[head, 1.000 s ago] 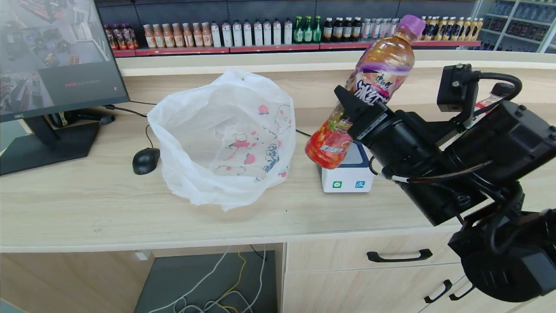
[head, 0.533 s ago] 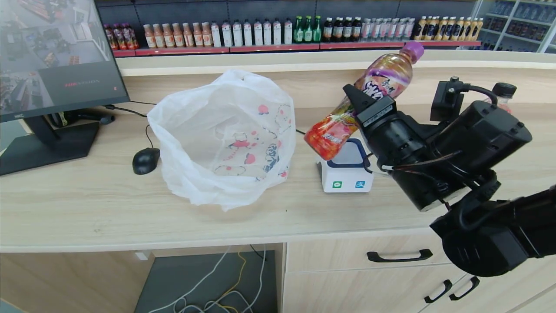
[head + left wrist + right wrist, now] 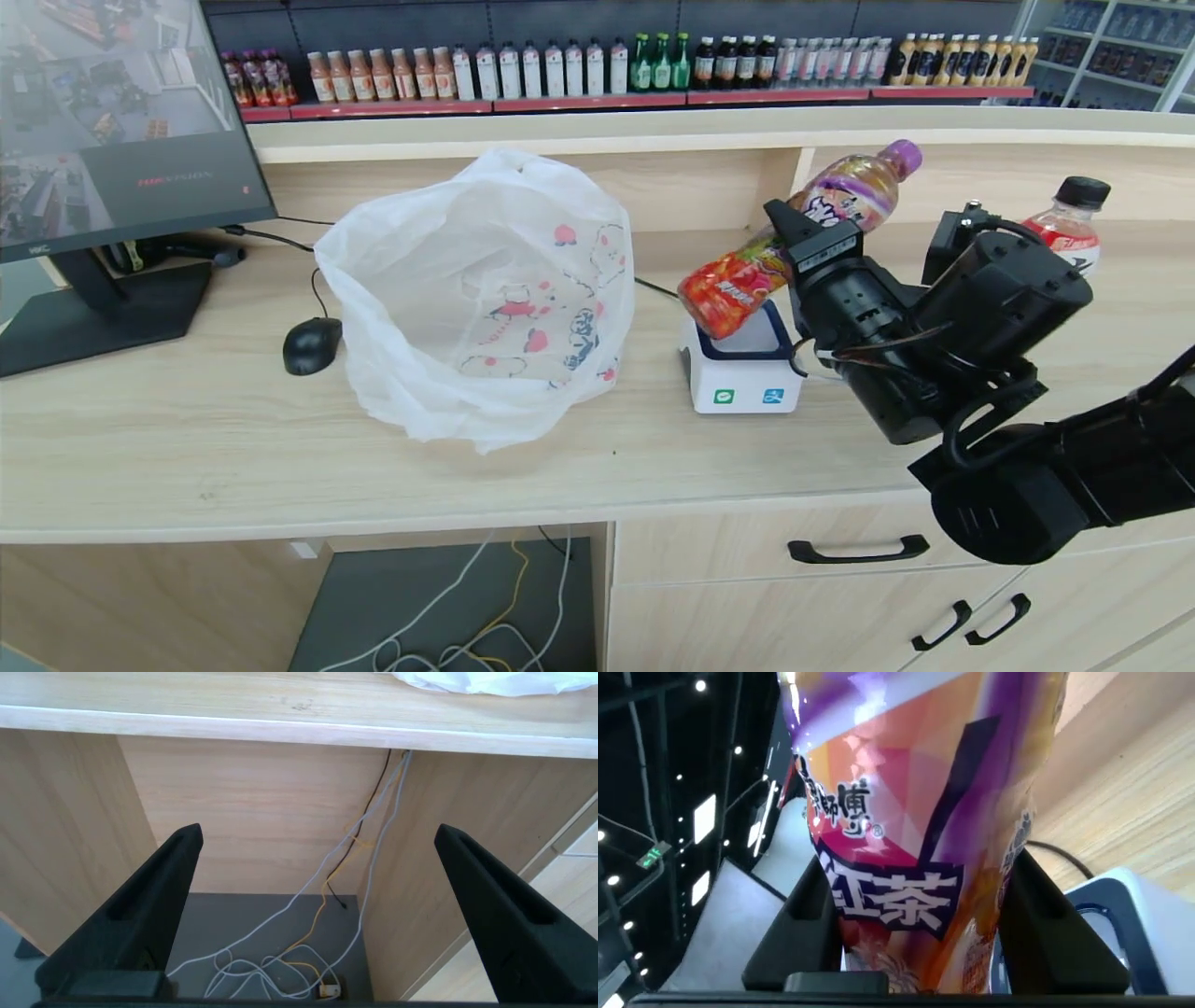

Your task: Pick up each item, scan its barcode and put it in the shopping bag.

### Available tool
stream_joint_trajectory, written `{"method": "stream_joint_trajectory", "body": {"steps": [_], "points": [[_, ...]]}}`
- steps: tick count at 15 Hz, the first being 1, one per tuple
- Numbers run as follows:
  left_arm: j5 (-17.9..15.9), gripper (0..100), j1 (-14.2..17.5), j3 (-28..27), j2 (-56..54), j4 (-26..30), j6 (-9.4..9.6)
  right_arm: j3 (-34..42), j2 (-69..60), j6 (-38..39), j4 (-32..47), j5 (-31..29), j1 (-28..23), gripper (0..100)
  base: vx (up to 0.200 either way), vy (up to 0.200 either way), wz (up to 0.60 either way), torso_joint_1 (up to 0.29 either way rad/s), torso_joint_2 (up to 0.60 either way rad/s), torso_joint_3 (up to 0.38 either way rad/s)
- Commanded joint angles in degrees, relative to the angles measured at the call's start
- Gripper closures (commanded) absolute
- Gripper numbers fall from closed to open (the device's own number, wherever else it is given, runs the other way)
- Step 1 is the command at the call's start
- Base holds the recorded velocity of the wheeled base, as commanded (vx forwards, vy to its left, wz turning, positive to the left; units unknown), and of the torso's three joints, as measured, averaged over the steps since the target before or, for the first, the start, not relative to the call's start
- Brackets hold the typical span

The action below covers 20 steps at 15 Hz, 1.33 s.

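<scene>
While right tool [image 3: 792,248] holds bottle [image 3: 738,285] over scanner [image 3: 744,381] | shopping bag [image 3: 485,299] beside

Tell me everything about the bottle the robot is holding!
The bottle is clear plastic with a purple cap and a bright orange, red and purple wrapper. It leans far over, cap pointing up and away, its bottom over the white scanner. The right gripper holds its middle between its fingers.
</scene>
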Motion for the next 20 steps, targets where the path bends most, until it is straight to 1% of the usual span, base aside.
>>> {"method": "stream_joint_trajectory", "body": {"steps": [1, 6, 8, 12, 20], "points": [[0.0, 0, 0.0, 0.0, 0.0, 0.0, -0.09, -0.6, 0.7, 0.6, 0.2, 0.0, -0.2, 100, 0.0, 0.0, 0.0, 0.0, 0.0, 0.0], [0.0, 0, 0.0, 0.0, 0.0, 0.0, 0.0, -0.6, 1.3, 3.1, 0.2, -0.2, -0.5, 100, 0.0, 0.0, 0.0, 0.0, 0.0, 0.0], [0.0, 0, 0.0, 0.0, 0.0, 0.0, 0.0, -0.6, 1.3, 4.9, 0.3, -2.3, -0.5, 100, 0.0, 0.0, 0.0, 0.0, 0.0, 0.0], [0.0, 0, 0.0, 0.0, 0.0, 0.0, 0.0, -0.5, 1.4, 6.5, 0.2, -2.6, -0.8, 100, 0.0, 0.0, 0.0, 0.0, 0.0, 0.0], [0.0, 0, 0.0, 0.0, 0.0, 0.0, -0.09, -0.3, 1.8, 6.5, 0.3, -2.5, -1.1, 100, 0.0, 0.0, 0.0, 0.0, 0.0, 0.0]]}}
